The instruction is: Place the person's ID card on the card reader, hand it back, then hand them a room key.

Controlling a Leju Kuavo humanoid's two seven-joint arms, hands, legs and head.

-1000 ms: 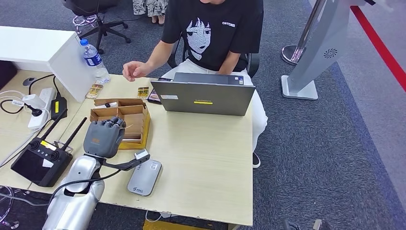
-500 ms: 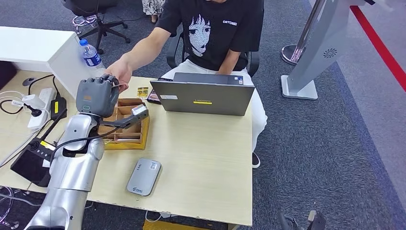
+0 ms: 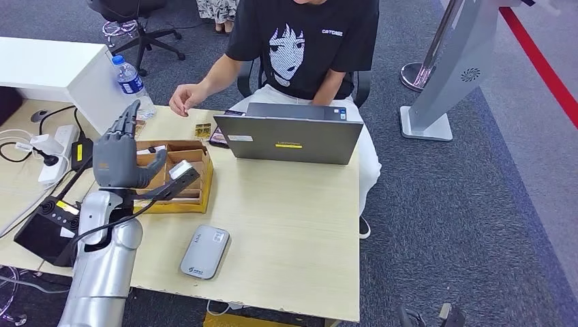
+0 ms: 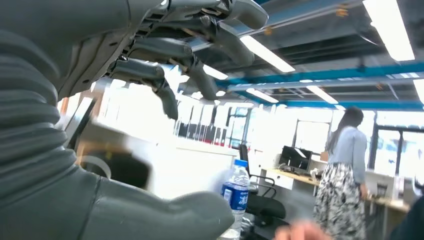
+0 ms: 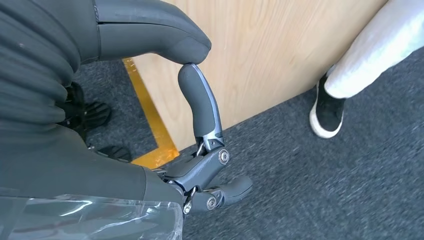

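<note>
One grey card reader [image 3: 205,252] lies at the lower middle of the table [image 3: 293,218], near its front edge. The left hand [image 3: 123,153] is raised above one wooden box [image 3: 178,178], fingers spread wide, holding nothing. The person's hand [image 3: 183,101] hovers at the table's far edge, closed; whether it holds a card I cannot tell. The right hand [image 5: 200,130] hangs by the table's side, a finger curled to the thumb, holding nothing. One laptop [image 3: 290,139] stands centre, one bottle [image 3: 133,85] upper left, one controller [image 3: 44,228] far left.

The robot's left arm [image 3: 102,272] is polished silver, rounded in segments, with a black cable looping along it. Its left hand [image 3: 121,158] is matte dark grey with darker jointed fingers [image 3: 126,119], a ribbed grey cover at the wrist and a small green mark on the back. The right hand [image 5: 195,125] is the same grey, with bare metal pivots and screws at the finger joints.
</note>
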